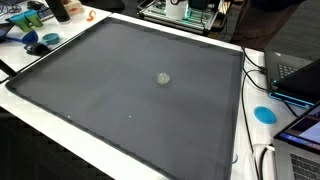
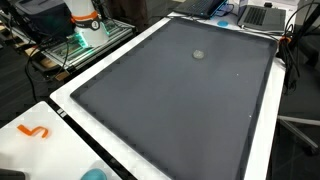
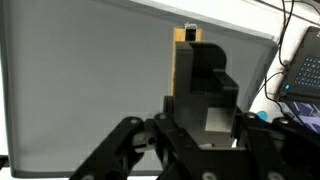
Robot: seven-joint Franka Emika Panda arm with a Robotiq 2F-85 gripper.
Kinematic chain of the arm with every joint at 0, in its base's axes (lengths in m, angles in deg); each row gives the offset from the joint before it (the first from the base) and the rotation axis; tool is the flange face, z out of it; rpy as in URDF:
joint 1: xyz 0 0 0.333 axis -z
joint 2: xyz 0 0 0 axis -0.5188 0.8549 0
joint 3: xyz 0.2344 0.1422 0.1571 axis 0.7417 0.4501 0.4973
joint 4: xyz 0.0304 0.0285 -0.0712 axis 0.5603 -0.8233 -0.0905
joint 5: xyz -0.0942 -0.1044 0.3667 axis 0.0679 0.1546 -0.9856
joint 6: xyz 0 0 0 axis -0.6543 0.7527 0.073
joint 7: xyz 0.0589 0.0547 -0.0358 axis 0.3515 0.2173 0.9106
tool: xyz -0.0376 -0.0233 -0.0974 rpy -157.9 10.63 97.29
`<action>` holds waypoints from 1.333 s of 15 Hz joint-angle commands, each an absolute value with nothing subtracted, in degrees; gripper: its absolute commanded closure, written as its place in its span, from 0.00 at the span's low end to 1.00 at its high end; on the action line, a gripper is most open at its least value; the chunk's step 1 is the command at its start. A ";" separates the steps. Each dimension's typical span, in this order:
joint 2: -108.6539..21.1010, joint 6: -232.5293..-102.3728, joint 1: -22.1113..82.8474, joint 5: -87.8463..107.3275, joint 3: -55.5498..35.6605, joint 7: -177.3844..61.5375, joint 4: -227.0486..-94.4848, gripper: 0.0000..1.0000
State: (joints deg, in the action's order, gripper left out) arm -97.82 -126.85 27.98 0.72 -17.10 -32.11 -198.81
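A small grey round object (image 1: 163,78) (image 2: 198,55) lies alone on a large dark grey mat (image 1: 90,100) (image 2: 170,110). The arm's white base shows in the exterior views, but not the gripper. In the wrist view my gripper (image 3: 195,114) fills the lower middle, its black fingers (image 3: 208,75) holding a black column between them. A tan strip (image 3: 181,70) runs up the column's left side. Whether that strip is held or part of the finger cannot be told. Behind the gripper lies the mat (image 3: 80,80); the small object is not seen there.
A white table border (image 1: 60,120) frames the mat. Laptops (image 1: 300,78) (image 3: 303,65), cables and a blue disc (image 1: 264,114) sit along one side. An orange squiggle (image 2: 33,131) lies on a corner. A cart with electronics (image 2: 85,35) stands beside the table.
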 commanded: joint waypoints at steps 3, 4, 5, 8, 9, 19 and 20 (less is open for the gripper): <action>-97.62 -126.70 28.81 0.35 -16.51 -31.69 -198.69 0.51; -97.62 -126.70 28.81 0.35 -16.51 -31.67 -198.69 0.51; -97.61 -126.70 28.81 0.35 -16.51 -31.66 -198.69 0.51; -97.61 -126.70 28.81 0.35 -16.51 -31.64 -198.69 0.51; -97.61 -126.70 28.81 0.35 -16.51 -31.64 -198.69 0.51; -94.27 -128.14 26.79 -0.16 -13.92 -31.80 -197.60 0.76; -92.67 -129.30 25.90 0.16 -12.20 -31.85 -197.41 0.76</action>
